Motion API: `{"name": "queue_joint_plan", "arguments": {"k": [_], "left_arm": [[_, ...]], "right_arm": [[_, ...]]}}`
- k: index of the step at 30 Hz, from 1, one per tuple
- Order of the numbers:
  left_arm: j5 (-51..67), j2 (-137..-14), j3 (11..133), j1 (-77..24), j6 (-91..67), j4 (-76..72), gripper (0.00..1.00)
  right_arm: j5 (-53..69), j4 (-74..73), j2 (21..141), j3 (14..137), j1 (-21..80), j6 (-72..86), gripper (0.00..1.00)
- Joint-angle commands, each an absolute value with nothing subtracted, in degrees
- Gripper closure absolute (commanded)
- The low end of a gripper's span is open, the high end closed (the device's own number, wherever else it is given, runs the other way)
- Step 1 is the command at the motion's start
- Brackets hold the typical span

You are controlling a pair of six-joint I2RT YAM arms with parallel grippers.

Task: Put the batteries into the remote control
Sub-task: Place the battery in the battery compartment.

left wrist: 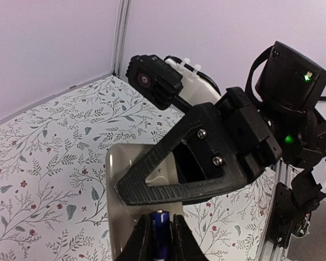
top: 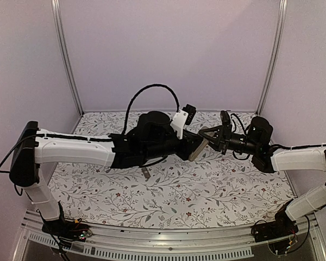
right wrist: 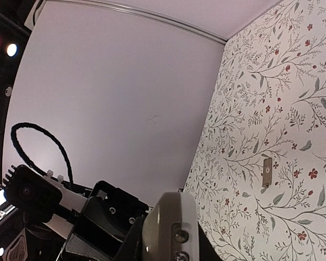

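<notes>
**Fingers Hold a Battery Up to the Remote**

The left fingers are pinched together on a small dark blue battery (only its top end shows, peeping out between them). The battery points at the remote control. Its tip sits right up against the pale body of the remote. I cannot tell if it is inside its slot.

Just past the battery, the right fingers are clamped tight on the remote control. The finger that shows best is black and ribbed, and it lies across the remote. The remote is tilted and hangs in the air over the middle of the surface, not touching it.

Seen from above, the two arms meet in the middle. The left arm reaches in from the left side. The right arm reaches in from the right side. The fingers of both come together at the remote.

The surface has a cloth with leaves and tiny red flowers on it. A small flat grey cover piece lies there alone. It is below the left arm and well apart from the remote.

Farther back stands a pale purple wall, with a thin metal post at each back corner.
</notes>
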State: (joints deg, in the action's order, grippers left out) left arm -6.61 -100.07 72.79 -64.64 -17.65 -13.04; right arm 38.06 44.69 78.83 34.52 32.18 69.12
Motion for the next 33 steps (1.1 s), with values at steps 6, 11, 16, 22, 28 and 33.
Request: {"name": "queue_joint_plan", "arguments": {"k": [6,11,16,22,28,33], "left_arm": [[-7.2,-102.8,72.7,-64.0,-19.2,-12.3,0.77],[-7.5,-102.7,72.7,-63.9,-19.3,-12.3,0.72],[-7.6,-99.9,73.1,-63.4,-18.4,-11.5,0.62],[-10.0,-94.5,73.1,-63.2,-19.3,-7.3,0.24],[-11.0,-89.9,67.6,-61.0,-28.9,-6.2,0.01],[-7.1,-87.5,60.9,-58.9,-43.7,-10.3,0.0]], "right_arm": [[37.6,47.2,79.1,34.6,32.5,70.9,1.0],[37.7,47.1,79.2,34.5,32.5,71.0,1.0],[38.1,46.9,79.7,33.9,32.5,70.0,1.0],[38.2,43.6,79.5,34.2,32.0,66.7,1.0],[36.4,42.5,79.3,35.3,31.3,64.6,1.0],[33.0,42.6,78.6,36.4,31.3,63.3,1.0]]}}
